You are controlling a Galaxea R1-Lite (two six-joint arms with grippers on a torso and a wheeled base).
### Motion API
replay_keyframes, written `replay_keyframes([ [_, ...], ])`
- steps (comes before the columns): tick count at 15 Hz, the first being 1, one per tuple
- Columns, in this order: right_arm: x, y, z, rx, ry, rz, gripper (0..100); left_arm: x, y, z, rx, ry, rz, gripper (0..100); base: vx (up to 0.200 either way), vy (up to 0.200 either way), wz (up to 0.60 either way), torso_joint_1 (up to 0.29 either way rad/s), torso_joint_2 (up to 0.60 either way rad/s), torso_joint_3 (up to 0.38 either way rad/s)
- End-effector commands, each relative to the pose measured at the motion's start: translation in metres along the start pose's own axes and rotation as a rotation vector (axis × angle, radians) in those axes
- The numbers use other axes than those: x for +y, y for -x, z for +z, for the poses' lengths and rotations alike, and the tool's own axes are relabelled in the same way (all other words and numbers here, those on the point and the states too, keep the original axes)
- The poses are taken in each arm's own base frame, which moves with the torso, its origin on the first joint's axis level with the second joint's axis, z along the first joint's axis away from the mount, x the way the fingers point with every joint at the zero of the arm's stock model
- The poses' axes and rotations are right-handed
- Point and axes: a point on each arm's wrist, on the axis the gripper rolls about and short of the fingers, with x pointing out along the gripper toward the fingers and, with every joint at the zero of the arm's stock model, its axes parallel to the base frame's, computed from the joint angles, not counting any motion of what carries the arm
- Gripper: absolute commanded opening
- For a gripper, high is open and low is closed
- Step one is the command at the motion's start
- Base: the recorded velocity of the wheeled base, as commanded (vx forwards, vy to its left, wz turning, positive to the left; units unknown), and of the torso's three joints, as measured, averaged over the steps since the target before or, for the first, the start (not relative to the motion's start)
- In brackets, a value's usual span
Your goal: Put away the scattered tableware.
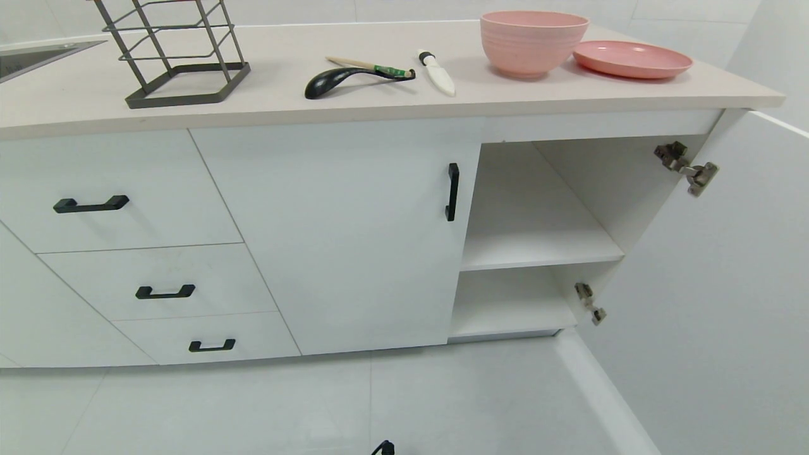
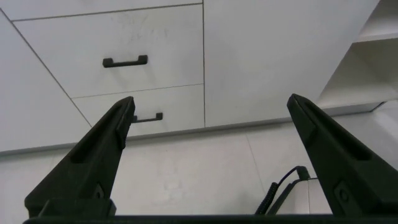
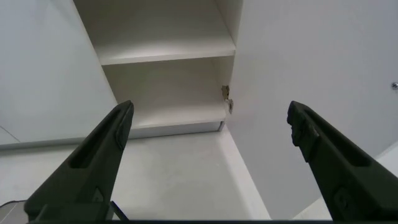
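Left tool (image 2: 210, 99) hung low over the pale grey tiled floor (image 2: 186, 168), its two black fingers (image 2: 99, 149) spread wide with nothing between them, facing the white drawers (image 2: 155, 37) with black bar handles. Right tool (image 3: 209, 106) was likewise wide open and held nothing, above the floor in front of the open white cupboard (image 3: 161, 87).

Up on the beige bench (image 1: 284, 95) lay the scattered tableware. Toward the left stood a dark grey wire rack (image 1: 177, 97) on a rectangular base. Right of it, near the middle, lay a black plastic spoon (image 1: 335, 79) with its bowl to the left. The end of its handle met the green-banded end of the pale wooden chopsticks (image 1: 363, 64), which ran just behind it. Just right of those lay a small white knife (image 1: 437, 73) with a black collar, pointing toward the near edge. Farther right stood a pink ribbed bowl (image 1: 533, 43), upright, and just beside it on the right a shallow pink plate (image 1: 632, 59); whether the two touched could not be told.

Below the bench, the cupboard door (image 1: 727, 284) stood swung out to the right on its metal hinges (image 1: 686, 165). The left door (image 1: 354, 240), with a black vertical handle, was shut, and the three drawers at the left were closed.
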Motion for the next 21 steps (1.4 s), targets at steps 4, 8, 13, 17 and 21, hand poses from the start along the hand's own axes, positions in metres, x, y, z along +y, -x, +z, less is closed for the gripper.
replay_keyframes([
  [4, 0.0, -0.0001, 0.0003, 0.0, 0.003, 0.002, 100, -0.0001, -0.0003, 0.0, 0.005, 0.018, -0.007, 100, 0.0, 0.0, 0.0, 0.0, 0.0, 0.0],
  [8, -0.0001, -0.0001, -0.0002, 0.0, -0.003, 0.0, 100, 0.0001, -0.0003, 0.0, 0.005, 0.021, 0.002, 100, 0.0, -0.1, 0.0, 0.001, 0.0, 0.001],
  [13, -0.0001, 0.0, 0.0003, -0.001, 0.001, -0.001, 100, 0.0002, -0.0003, 0.0, 0.005, 0.03, 0.006, 100, 0.0, -0.2, 0.0, 0.003, 0.0, 0.003],
  [17, -0.0001, -0.0001, -0.0002, 0.0, 0.001, -0.001, 100, 0.0002, -0.0003, 0.0, 0.005, 0.03, 0.008, 100, 0.0, -0.05, 0.0, 0.001, 0.0, -0.001],
  [21, -0.0001, 0.0, 0.0003, -0.001, 0.001, -0.001, 100, 0.0002, -0.0003, 0.0, 0.005, 0.032, 0.008, 100, 0.0, 0.0, 0.0, 0.0, 0.0, 0.0],
])
